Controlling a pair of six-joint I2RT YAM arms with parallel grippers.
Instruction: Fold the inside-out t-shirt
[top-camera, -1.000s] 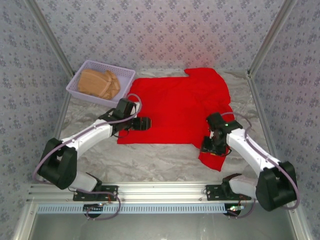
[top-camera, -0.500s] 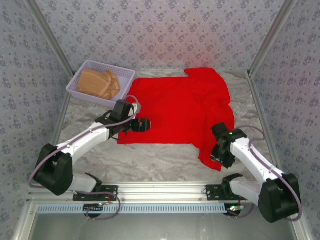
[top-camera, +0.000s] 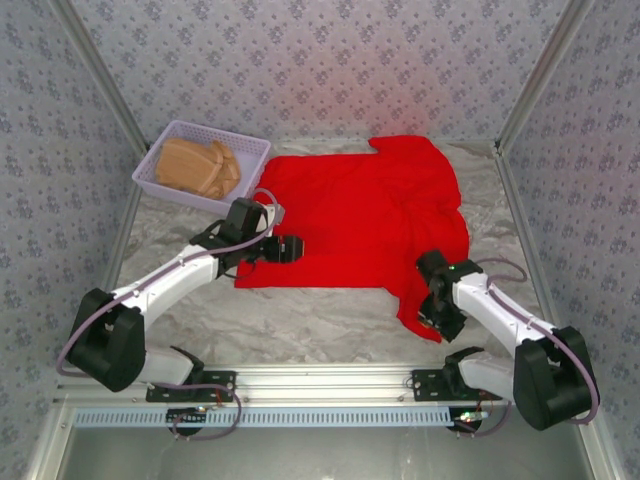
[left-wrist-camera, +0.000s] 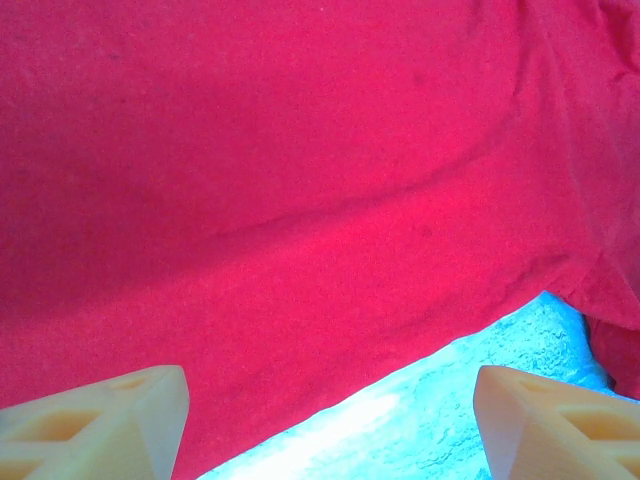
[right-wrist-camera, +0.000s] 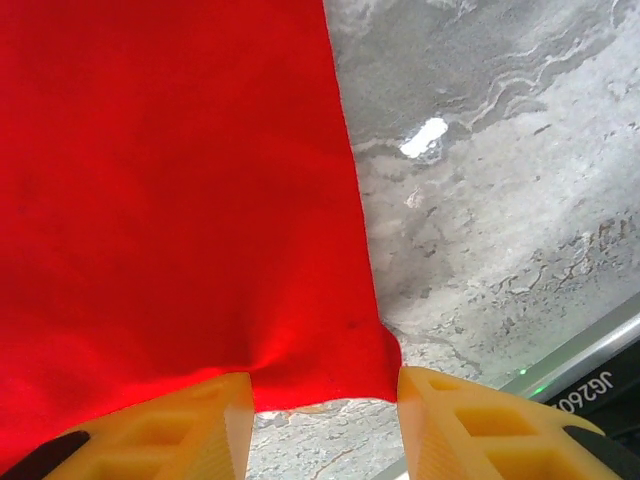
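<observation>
One red t-shirt (top-camera: 360, 215), bright and plain on the side facing up, is spread over the grey marbled table (top-camera: 300, 320) from centre to back right. Its left half is smooth and flat. The right side is rumpled, with folds and a lobe bunched at the back. The near hem runs straight, and a flap trails down to the near right corner.

The left gripper (top-camera: 290, 248) is at the shirt's near left edge. In the left wrist view the gripper (left-wrist-camera: 330, 435) has its jaws wide apart, holding nothing, with cloth (left-wrist-camera: 300, 200) and a strip of table below.

The right gripper (top-camera: 438, 322) is at the near right corner. In the right wrist view its jaws (right-wrist-camera: 320, 425) stand partly apart and straddle the shirt corner (right-wrist-camera: 330, 365). The cloth puckers by one finger (right-wrist-camera: 170, 430) but is not clamped.

A lilac basket (top-camera: 247, 143) at back left holds a tan folded garment (top-camera: 195, 168), apart from the shirt.
</observation>
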